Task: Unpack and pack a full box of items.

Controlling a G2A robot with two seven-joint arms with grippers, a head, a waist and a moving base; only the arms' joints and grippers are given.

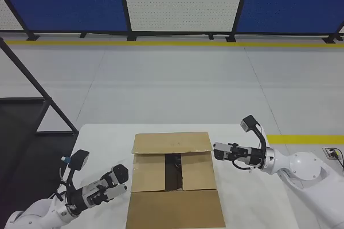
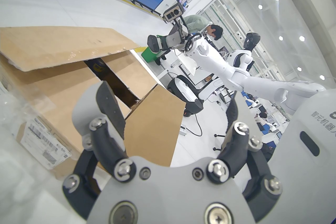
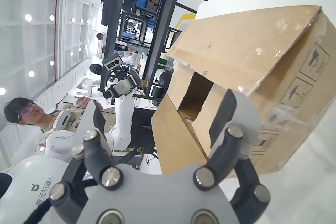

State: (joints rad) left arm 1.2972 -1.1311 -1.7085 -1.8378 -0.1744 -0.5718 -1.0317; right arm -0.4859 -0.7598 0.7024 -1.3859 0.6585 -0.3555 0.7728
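A brown cardboard box [image 1: 175, 177] stands in the middle of the white table [image 1: 103, 140]. Its far flap [image 1: 172, 143] leans inward over the box top and its near flap [image 1: 175, 209] is folded outward. The two inner flaps lie almost shut, leaving a dark slit [image 1: 175, 172] that hides most of the contents. My left gripper [image 1: 120, 176] hovers open just off the box's left side, with nothing between its fingers [image 2: 110, 104]. My right gripper [image 1: 218, 151] is open beside the box's far right corner, and its fingers [image 3: 231, 109] are bare. The box [image 2: 52, 51] [image 3: 249, 51] is close in both wrist views.
A white shipping label [image 2: 44, 141] is stuck on the box side facing my left gripper. A black metal frame [image 1: 23, 86] stands off the table's left edge. Blue and white partition panels [image 1: 178, 14] line the far side of the floor.
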